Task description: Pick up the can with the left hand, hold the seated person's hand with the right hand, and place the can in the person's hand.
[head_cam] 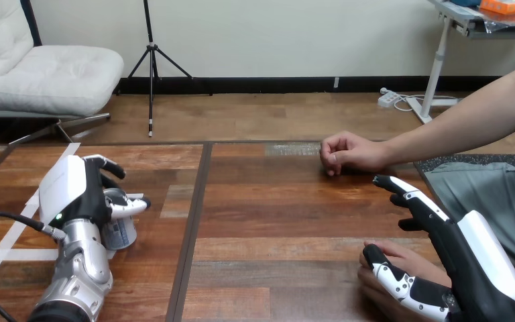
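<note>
Wooden counter (275,221), white tape strips (3,255) at left. Can (119,231): on counter at left, within left hand (74,191), fingers and thumb curled round it. Right hand (456,261): lower right, fingers outstretched, thumb curled over person's near hand (394,256). Person's far hand (349,153): fisted, resting on counter, well apart.

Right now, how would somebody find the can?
Look at the left side of the wooden table, by the white tape lines. The left robot hand curls round a silver can there. It's the only thing that hand grips, with a round top.
</note>
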Robot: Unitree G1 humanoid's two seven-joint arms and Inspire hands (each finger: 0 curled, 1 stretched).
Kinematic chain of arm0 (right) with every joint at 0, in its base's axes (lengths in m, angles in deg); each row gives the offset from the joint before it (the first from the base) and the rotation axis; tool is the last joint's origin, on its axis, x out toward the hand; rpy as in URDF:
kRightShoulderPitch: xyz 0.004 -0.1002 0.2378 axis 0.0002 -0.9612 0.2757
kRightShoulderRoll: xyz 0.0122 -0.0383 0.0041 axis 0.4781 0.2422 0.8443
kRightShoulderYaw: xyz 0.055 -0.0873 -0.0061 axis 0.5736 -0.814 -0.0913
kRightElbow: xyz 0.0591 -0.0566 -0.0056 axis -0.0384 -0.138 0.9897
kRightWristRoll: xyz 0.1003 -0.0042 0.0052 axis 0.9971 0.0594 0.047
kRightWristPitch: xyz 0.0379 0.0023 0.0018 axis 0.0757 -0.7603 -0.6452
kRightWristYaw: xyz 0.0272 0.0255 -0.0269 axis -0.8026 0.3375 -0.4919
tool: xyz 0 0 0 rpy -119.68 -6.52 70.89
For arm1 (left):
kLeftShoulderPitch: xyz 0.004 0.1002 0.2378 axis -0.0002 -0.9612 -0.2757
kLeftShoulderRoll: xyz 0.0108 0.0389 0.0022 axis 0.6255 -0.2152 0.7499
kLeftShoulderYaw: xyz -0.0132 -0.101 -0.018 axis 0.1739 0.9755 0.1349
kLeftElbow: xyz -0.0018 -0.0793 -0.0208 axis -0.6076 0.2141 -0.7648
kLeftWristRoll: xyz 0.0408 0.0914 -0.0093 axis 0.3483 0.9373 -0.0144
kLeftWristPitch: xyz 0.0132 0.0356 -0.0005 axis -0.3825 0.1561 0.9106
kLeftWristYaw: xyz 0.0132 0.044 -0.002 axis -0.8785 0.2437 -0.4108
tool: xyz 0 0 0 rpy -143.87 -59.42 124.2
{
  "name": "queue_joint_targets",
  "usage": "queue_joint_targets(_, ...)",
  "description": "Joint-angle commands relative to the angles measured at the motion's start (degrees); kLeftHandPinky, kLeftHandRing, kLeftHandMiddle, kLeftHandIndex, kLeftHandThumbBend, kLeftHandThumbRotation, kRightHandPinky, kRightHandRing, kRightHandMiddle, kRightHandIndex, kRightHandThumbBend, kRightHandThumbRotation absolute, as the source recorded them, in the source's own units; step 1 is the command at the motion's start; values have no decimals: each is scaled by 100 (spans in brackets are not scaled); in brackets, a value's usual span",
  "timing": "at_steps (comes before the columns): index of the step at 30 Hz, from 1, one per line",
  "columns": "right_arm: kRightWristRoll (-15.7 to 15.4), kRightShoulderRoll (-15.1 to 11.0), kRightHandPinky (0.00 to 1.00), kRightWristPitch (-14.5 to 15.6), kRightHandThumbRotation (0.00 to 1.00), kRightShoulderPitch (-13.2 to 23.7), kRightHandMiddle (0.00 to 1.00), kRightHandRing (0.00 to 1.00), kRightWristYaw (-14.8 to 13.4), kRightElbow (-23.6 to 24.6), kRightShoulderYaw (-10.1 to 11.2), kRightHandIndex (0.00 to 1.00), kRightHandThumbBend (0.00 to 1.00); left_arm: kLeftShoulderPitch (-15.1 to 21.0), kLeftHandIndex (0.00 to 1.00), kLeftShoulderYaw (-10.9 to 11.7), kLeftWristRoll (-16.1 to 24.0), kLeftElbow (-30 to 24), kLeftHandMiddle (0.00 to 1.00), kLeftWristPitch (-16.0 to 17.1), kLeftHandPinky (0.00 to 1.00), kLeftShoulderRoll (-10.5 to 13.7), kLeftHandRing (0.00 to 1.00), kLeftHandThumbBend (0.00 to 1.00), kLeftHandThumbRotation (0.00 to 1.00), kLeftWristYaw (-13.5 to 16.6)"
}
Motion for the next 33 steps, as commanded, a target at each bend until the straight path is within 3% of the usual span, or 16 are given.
queue_joint_targets(1,29,-67,78,-40,0,273,92,90,-9,204,64,89,35,293,66,-97,99,-84,62,-205,51,75,57,82,0,-107)
queue_joint_targets(12,68,-81,78,-85,0,283,92,90,-1,183,64,89,35,289,70,-80,76,-164,68,-405,53,72,62,85,0,-196)
queue_joint_targets(33,60,-79,78,-65,0,269,92,90,3,191,57,88,35,239,64,-119,126,-170,61,-576,46,62,56,87,0,-147)
